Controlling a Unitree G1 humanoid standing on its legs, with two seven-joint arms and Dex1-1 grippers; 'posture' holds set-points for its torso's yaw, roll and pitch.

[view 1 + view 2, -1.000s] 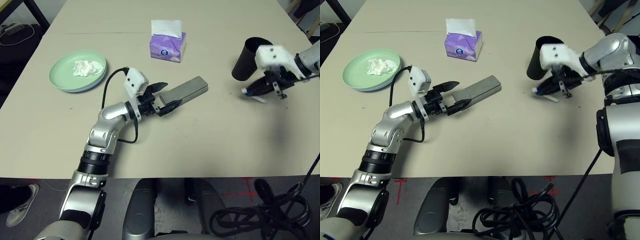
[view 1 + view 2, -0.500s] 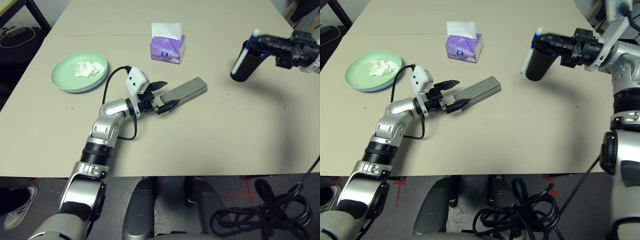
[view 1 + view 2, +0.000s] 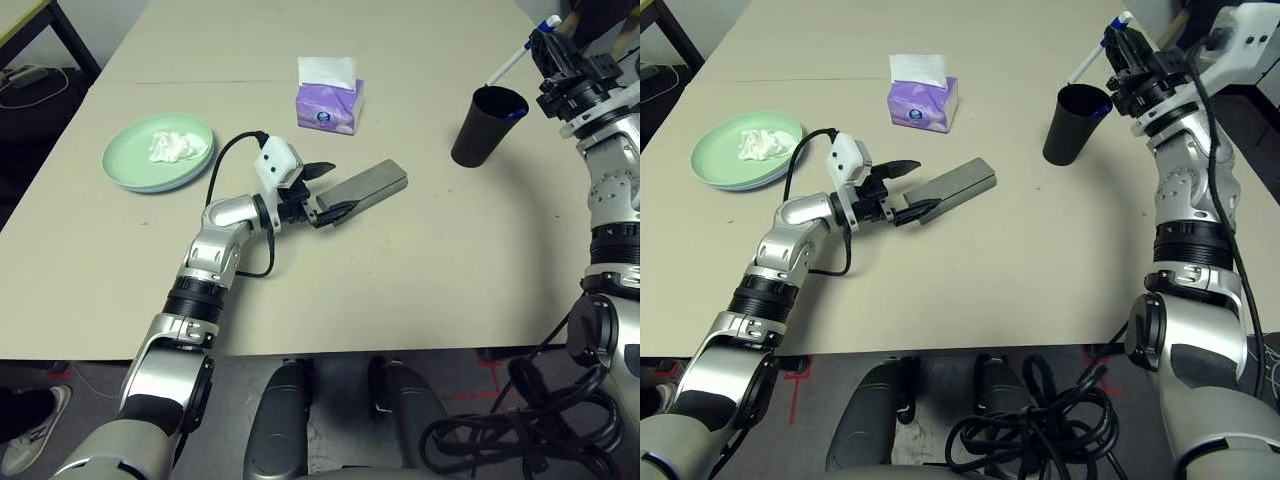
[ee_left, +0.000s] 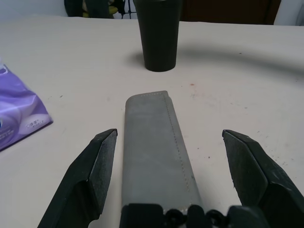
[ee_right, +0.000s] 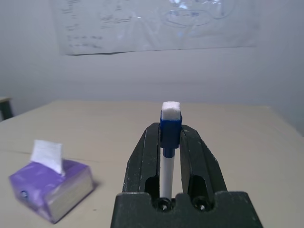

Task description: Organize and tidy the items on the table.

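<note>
The big beige bench [image 3: 420, 270] fills the scene, smooth and matte. The left arm reaches in low over it, and its left claw [image 3: 326, 190] is spread wide, released, gripping nothing. In the left wrist view the two black fingers [image 4: 90, 175] flank the near end of the grey glasses case [image 3: 360, 187], with clear bench showing on both sides between each pad and the case.

The case lies flat, slanting away toward the centre of the bench. Over on the robot's left sits the pale-green plate [image 3: 125, 165], with a crumpled white tissue [image 3: 172, 146] resting inside it, toward the far side. Further back, near the middle, stands a purple tissue box [image 3: 329, 103] with a white sheet poking out of the top.

On the right side, the black cup [image 3: 483, 125] stands upright, well apart from the case, with something blue just visible inside its rim. Above and beyond it the right arm is raised off the bench, and the right claw [image 3: 1124, 41] is clenched on a white-blue pen [image 3: 1088, 59]. The right wrist view makes it plain: the pen runs straight up between the two fingers [image 5: 142, 164], its blue band and white tip standing proud of them. In the head views the pen slants down toward the cup mouth, its lower end just above the rim.
</note>
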